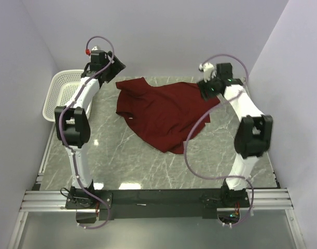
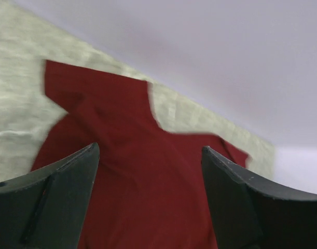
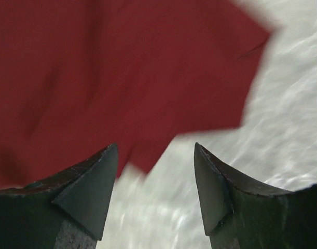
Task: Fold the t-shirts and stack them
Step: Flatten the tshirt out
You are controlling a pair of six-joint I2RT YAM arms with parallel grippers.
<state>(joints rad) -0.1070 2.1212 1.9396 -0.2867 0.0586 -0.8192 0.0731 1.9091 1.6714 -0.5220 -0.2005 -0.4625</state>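
A dark red t-shirt (image 1: 166, 114) lies spread and rumpled on the marble table, its far edge near the back wall and a corner hanging toward the front. My left gripper (image 1: 118, 67) hovers above the shirt's far left corner. In the left wrist view its gripper (image 2: 150, 150) is open, with nothing between the fingers and the t-shirt (image 2: 142, 192) below. My right gripper (image 1: 204, 89) hovers at the shirt's far right edge. In the right wrist view that gripper (image 3: 155, 148) is open and empty over the edge of the t-shirt (image 3: 122, 72).
A white perforated basket (image 1: 59, 93) stands at the table's far left, against the left wall. Walls close in the back and both sides. Bare marble (image 1: 148, 166) runs along the front of the table.
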